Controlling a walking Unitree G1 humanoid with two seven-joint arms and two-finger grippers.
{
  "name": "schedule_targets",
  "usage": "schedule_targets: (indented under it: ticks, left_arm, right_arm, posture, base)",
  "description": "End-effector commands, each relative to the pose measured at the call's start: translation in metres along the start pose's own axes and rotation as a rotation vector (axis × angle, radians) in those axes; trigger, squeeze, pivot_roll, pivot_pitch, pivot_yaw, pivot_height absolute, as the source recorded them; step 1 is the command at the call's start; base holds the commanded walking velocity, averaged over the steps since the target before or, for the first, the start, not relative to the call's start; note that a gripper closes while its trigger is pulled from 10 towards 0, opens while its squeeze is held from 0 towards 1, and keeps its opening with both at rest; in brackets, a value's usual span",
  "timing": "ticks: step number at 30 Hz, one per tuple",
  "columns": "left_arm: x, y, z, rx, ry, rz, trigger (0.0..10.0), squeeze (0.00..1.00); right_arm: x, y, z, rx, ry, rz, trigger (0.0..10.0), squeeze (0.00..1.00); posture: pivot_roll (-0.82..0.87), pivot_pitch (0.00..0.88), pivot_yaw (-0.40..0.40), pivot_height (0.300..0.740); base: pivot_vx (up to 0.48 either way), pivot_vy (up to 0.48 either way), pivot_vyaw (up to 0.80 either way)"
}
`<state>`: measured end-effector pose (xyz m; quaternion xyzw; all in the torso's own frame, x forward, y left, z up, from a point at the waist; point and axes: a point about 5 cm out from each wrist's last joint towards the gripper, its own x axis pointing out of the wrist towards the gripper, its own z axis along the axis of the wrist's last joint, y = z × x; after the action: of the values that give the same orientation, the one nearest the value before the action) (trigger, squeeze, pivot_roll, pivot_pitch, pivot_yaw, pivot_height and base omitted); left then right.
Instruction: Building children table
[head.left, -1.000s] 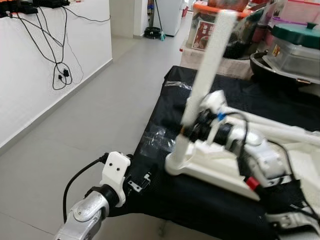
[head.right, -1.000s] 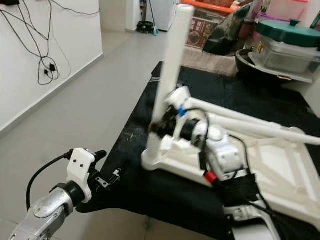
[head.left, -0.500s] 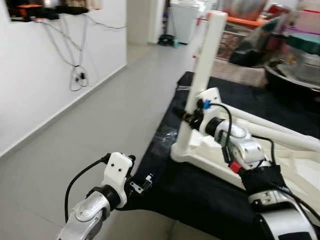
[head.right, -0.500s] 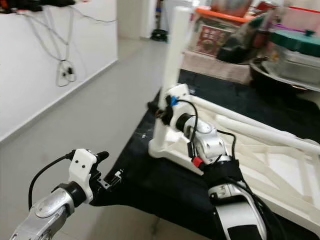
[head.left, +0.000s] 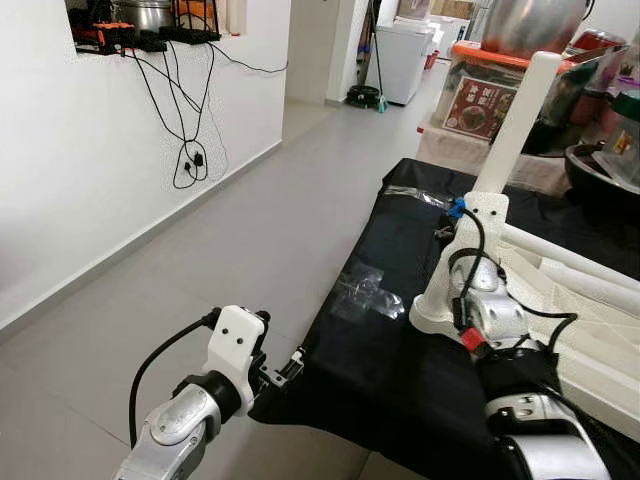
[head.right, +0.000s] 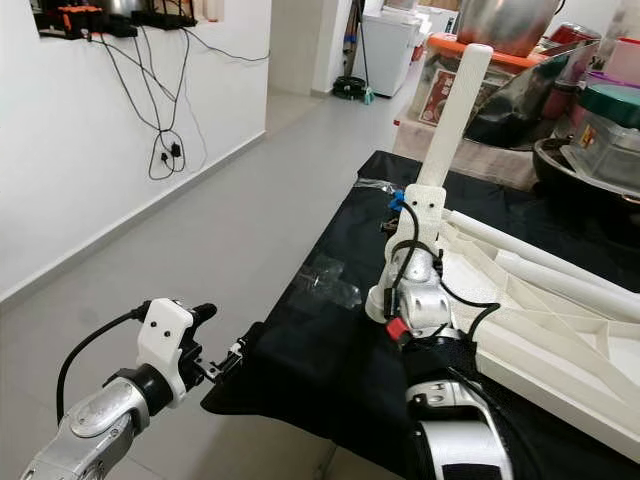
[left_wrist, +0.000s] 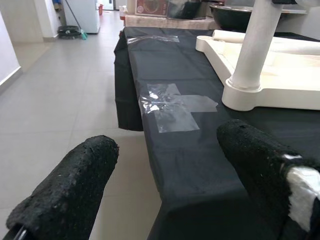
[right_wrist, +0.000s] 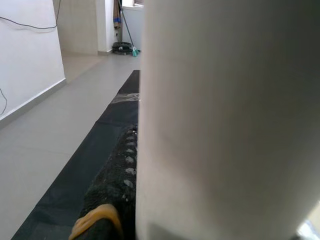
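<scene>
Leg (head.right: 452, 120) of the child's table, already upright a second ago, is now held upright in its corner socket on the upturned tabletop (head.right: 560, 330) by the clamped right end effector (head.right: 405, 215), while the left end effector (left_wrist: 165, 200) is kept open beside the black-covered table (head.left: 400, 370).
</scene>
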<state>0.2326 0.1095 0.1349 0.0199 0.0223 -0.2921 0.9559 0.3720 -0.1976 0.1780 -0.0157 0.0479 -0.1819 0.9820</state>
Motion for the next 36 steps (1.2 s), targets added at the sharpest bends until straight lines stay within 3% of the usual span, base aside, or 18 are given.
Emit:
schedule_targets:
  ticks: [1,5,6,7,9,11,12,13,16,18,24,25,26,27,31,33,35,36]
  left_arm:
    - [0.002,-0.001,-0.001,0.004,0.003,-0.004,10.0,0.00]
    - [0.002,-0.001,-0.001,0.005,0.004,-0.006,10.0,0.00]
    - [0.002,-0.001,-0.002,0.005,0.004,-0.007,10.0,0.00]
    - [0.002,-0.001,-0.002,0.005,0.004,-0.007,10.0,0.00]
    - [0.003,-0.001,-0.002,0.005,0.004,-0.008,10.0,0.00]
    - [0.003,-0.001,-0.002,0.005,0.004,-0.008,10.0,0.00]
    - [0.003,-0.001,-0.002,0.006,0.004,-0.011,10.0,0.00]
    - [0.003,-0.001,-0.002,0.007,0.004,-0.013,10.0,0.00]
    - [0.004,-0.002,-0.002,0.009,0.004,-0.015,10.0,0.00]
    - [0.004,-0.002,-0.003,0.010,0.005,-0.015,10.0,0.00]
    - [0.003,-0.002,-0.003,0.012,0.007,-0.014,10.0,0.00]
    - [0.003,-0.002,-0.003,0.013,0.008,-0.016,10.0,0.00]
    - [0.003,-0.002,-0.003,0.013,0.008,-0.016,10.0,0.00]
    - [0.003,-0.002,-0.003,0.013,0.008,-0.017,10.0,0.00]
    - [0.004,-0.003,-0.003,0.015,0.008,-0.023,10.0,0.00]
    - [0.004,-0.003,-0.003,0.015,0.008,-0.023,10.0,0.00]
    - [0.005,-0.004,-0.003,0.016,0.007,-0.028,10.0,0.00]
    - [0.005,-0.004,-0.003,0.016,0.007,-0.028,10.0,0.00]
  right_arm:
    - [-0.007,-0.006,-0.047,-0.075,0.190,-0.025,10.0,1.00]
    - [-0.004,0.001,-0.026,-0.020,0.088,0.068,10.0,1.00]
    - [-0.003,0.013,-0.009,0.024,0.023,0.223,10.0,0.58]
    - [-0.003,0.013,-0.009,0.024,0.023,0.223,10.0,0.58]
    - [-0.005,0.031,0.014,0.085,-0.062,0.471,10.0,0.58]
    - [-0.006,0.034,0.018,0.096,-0.077,0.514,10.0,0.58]
    - [-0.017,0.039,0.033,0.103,-0.144,0.707,10.0,0.00]
    - [-0.033,0.044,0.043,0.075,-0.205,0.904,10.0,0.00]
    - [-0.060,0.049,0.046,-0.019,-0.247,1.211,10.0,0.00]
    - [-0.070,0.049,0.038,-0.087,-0.227,1.308,10.0,0.00]
    - [-0.073,0.050,0.030,-0.144,-0.219,1.368,10.0,0.00]
    - [-0.070,0.049,0.030,-0.136,-0.222,1.368,1.8,0.00]
    - [-0.070,0.049,0.030,-0.136,-0.222,1.368,1.8,0.00]
    - [-0.065,0.048,0.030,-0.126,-0.218,1.355,0.0,0.00]
    - [-0.038,0.040,0.024,-0.173,-0.161,1.125,0.0,0.00]
    - [-0.038,0.040,0.024,-0.173,-0.161,1.125,0.0,0.00]
    - [-0.001,0.014,0.012,-0.172,-0.025,0.702,0.0,0.00]
    - [-0.001,0.014,0.012,-0.172,-0.025,0.702,0.0,0.00]
  posture:
    - [0.08,0.000,-0.123,0.740]
    - [0.08,0.000,-0.123,0.740]
    - [0.08,0.000,-0.123,0.740]
    - [0.08,0.000,-0.123,0.740]
    - [0.08,0.000,-0.123,0.740]
    - [0.08,0.000,-0.123,0.740]
    - [0.07,0.000,-0.122,0.740]
    - [0.07,0.000,-0.122,0.740]
    - [0.08,0.000,-0.127,0.740]
    - [0.08,0.000,-0.127,0.740]
    - [0.08,0.000,-0.131,0.740]
    - [0.08,0.000,-0.130,0.740]
    - [0.08,0.000,-0.130,0.740]
    - [0.08,0.000,-0.128,0.740]
    - [0.08,0.000,-0.124,0.740]
    - [0.08,0.000,-0.124,0.740]
    - [0.08,0.000,-0.122,0.740]
    - [0.08,0.000,-0.122,0.740]
  base:
    - [0.000,0.000,0.00]
    - [0.000,0.000,0.00]
    - [0.000,0.000,0.00]
    - [0.000,0.000,0.00]
    - [0.000,0.000,0.00]
    - [0.000,0.000,0.00]
    - [0.000,0.000,0.00]
    - [0.000,0.000,0.00]
    - [0.000,0.000,0.00]
    - [0.000,0.000,0.00]
    - [0.000,0.000,0.00]
    - [0.000,0.000,0.00]
    - [0.000,0.000,0.00]
    - [0.000,0.000,0.00]
    - [0.000,0.000,0.00]
    - [0.000,0.000,0.00]
    - [0.000,0.000,0.00]
    - [0.000,0.000,0.00]
